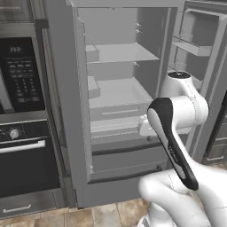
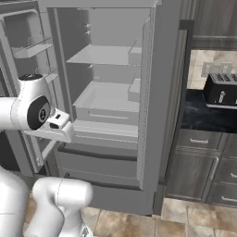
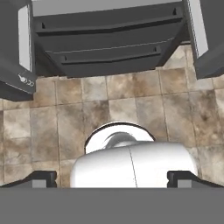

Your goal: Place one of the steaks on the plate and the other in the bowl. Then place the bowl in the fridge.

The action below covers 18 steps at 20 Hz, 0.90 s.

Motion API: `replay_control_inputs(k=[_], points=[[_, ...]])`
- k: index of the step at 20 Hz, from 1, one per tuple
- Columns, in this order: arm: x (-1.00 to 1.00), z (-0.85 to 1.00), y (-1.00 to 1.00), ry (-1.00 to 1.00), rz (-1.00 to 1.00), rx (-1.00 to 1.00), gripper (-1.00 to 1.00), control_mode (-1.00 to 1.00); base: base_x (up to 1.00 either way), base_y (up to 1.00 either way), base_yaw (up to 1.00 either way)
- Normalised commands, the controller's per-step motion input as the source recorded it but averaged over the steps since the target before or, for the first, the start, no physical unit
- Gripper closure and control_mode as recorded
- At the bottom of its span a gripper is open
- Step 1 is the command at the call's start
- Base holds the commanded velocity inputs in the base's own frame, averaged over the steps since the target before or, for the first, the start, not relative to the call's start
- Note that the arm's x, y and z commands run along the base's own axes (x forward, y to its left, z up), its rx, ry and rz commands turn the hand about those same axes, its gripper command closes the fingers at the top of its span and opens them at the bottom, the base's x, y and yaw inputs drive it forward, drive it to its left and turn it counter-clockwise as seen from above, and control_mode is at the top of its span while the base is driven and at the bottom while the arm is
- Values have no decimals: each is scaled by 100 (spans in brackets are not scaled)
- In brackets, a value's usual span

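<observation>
Fridge (image 1: 119, 88) open, upright, doors swung wide.
Left base view: bare grey shelves, black wall oven (image 1: 22, 133) to its left, panel writing unreadable. Right base view: toaster (image 2: 221, 90) on dark tabletop (image 2: 203, 118) at right. Hand view: claw (image 3: 112, 178) spread, holding nothing, pointing down at tile floor (image 3: 122, 109) before the fridge's lower drawers (image 3: 109, 43).

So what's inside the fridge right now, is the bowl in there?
The fridge stands open. Its shelves look bare, with no bowl on them. The arm covers part of the lower right interior, so that corner cannot be checked.

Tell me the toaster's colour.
Black, with silver slots on top; the toaster shows best in the right base view.
</observation>
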Motion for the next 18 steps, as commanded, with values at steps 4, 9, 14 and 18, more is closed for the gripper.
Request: replay_control_inputs(k=[4, 9, 14, 18], points=[[-1, 0, 8, 0, 0, 0, -100, -100, 0, 0, 0], [-8, 0, 8, 0, 2, 0, -100, 100, -9, 28, 25], [0, 0, 0, 0, 0, 0, -100, 100, 0, 89, 78], [0, 0, 0, 0, 0, 0, -100, 100, -33, 90, 84]])
